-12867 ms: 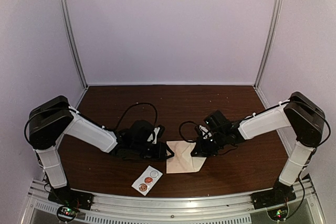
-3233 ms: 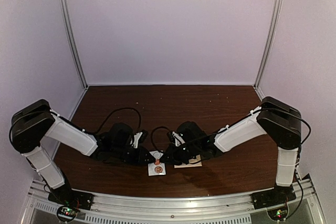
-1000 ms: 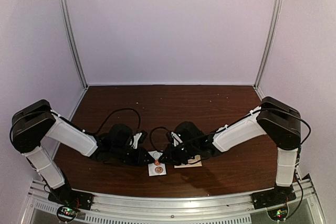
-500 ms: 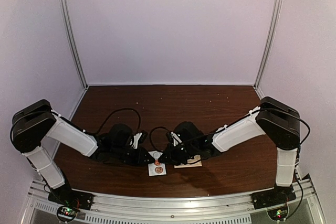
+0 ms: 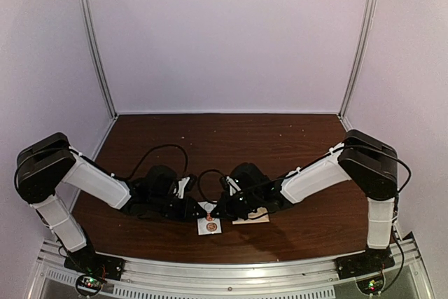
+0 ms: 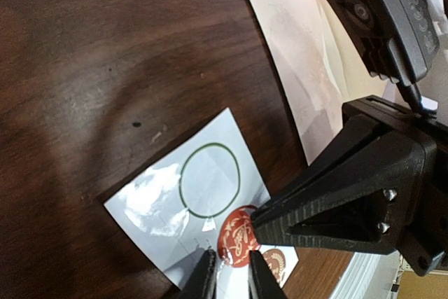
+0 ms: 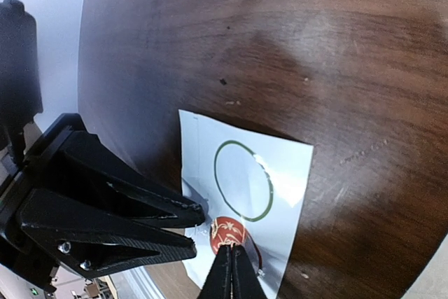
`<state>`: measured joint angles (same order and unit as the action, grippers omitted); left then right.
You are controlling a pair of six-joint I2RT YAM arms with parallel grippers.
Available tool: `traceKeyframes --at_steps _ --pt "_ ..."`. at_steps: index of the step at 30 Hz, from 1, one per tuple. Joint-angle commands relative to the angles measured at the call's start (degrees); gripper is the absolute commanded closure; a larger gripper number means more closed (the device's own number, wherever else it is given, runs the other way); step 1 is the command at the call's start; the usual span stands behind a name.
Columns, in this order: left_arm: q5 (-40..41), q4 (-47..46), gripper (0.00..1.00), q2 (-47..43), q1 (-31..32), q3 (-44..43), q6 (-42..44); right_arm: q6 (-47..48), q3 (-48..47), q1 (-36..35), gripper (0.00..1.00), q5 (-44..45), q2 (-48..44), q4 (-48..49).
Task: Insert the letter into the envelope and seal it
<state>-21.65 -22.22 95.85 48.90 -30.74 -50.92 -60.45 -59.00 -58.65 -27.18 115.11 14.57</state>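
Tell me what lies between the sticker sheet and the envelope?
Only bare dark tabletop separates sticker sheet and envelope, in the left wrist view; right fingers overhang part.

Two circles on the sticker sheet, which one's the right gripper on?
The red seal, at whose edge the right gripper is shut. The other circle is only an empty green outline on the sheet.
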Motion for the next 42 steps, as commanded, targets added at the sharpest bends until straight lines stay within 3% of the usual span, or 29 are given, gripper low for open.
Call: traceKeyframes --at_steps 1,16,25,28,34,42 --pt "0.3 -0.6 0.82 1.0 -0.4 0.5 -0.3 -0.2 -1.3 -0.5 1.0 -0.1 0.6 1.0" --pt "0.8 -0.2 0.83 0.7 -0.4 1.0 -0.4 -0.1 0.7 -0.4 1.0 0.4 -4.5 7.2" --pt "2.2 0.6 0.83 -1.0 -0.4 1.6 -0.4 0.6 1.7 -0.3 1.0 1.9 -7.3 5.7" --pt "3.0 0.9 0.83 -2.5 -0.4 1.7 -0.2 3.6 0.5 -0.2 1.0 4.1 -9.0 0.9" --pt "2.8 1.0 0.83 -2.4 -0.4 1.5 0.0 6.3 -1.4 -0.3 0.77 5.6 -7.0 -6.6" --pt "2.3 0.4 0.83 -1.9 -0.4 1.7 -0.3 6.0 -2.8 -0.6 0.78 3.4 -3.7 -5.7"
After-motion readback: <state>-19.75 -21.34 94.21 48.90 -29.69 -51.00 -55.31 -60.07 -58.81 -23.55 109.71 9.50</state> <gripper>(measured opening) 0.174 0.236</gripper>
